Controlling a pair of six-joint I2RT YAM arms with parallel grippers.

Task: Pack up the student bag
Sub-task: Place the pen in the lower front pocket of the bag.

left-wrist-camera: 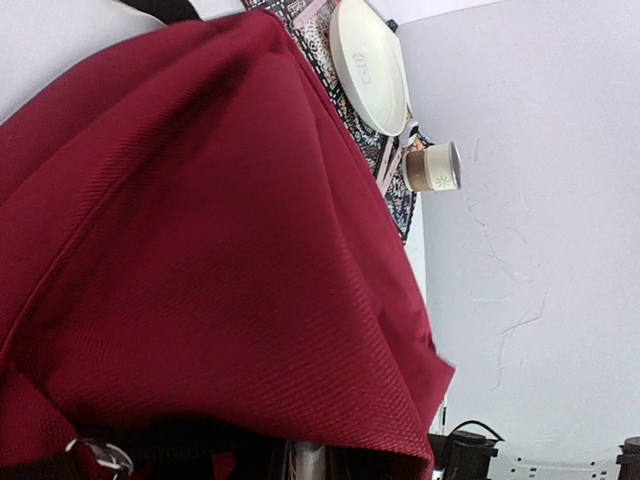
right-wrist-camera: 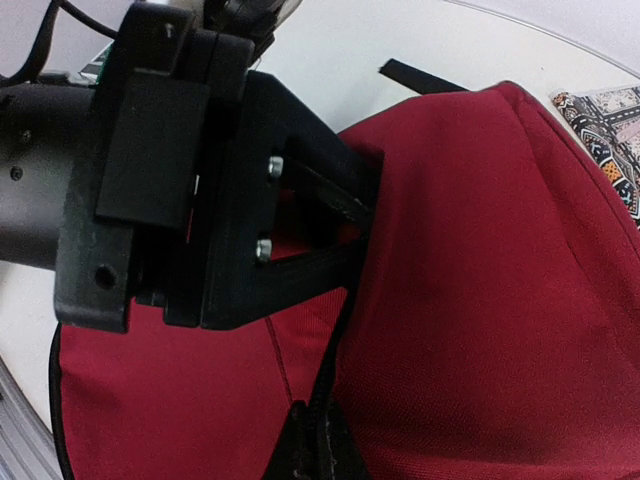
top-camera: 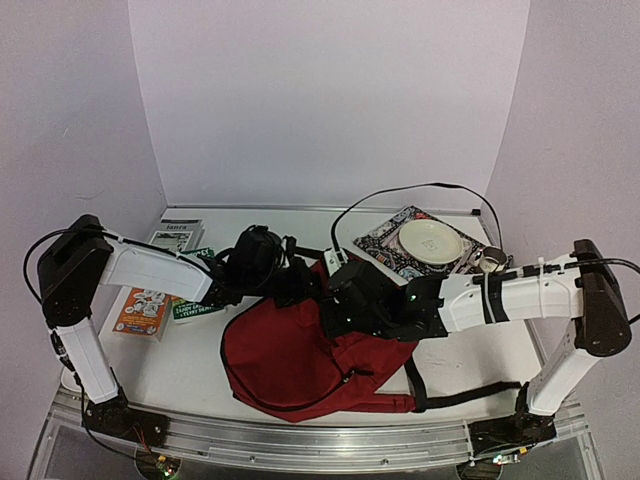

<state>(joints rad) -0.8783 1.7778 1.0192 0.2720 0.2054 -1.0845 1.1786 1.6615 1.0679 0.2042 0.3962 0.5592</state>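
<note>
A big dark red soft cloth student bag (top-camera: 300,365) lies in the middle of the white table (top-camera: 190,375), near the front edge. The left gripper (right-wrist-camera: 362,208) is pinched tight on the bag's top edge. The right gripper (top-camera: 338,305) is closed just beside it; I cannot tell if it holds anything. Behind lies a patterned mat (top-camera: 385,245) with a round white plate (top-camera: 430,240) on it, and a small brown and cream cup (top-camera: 490,262) by its corner

Soft even light, slight blur.
</note>
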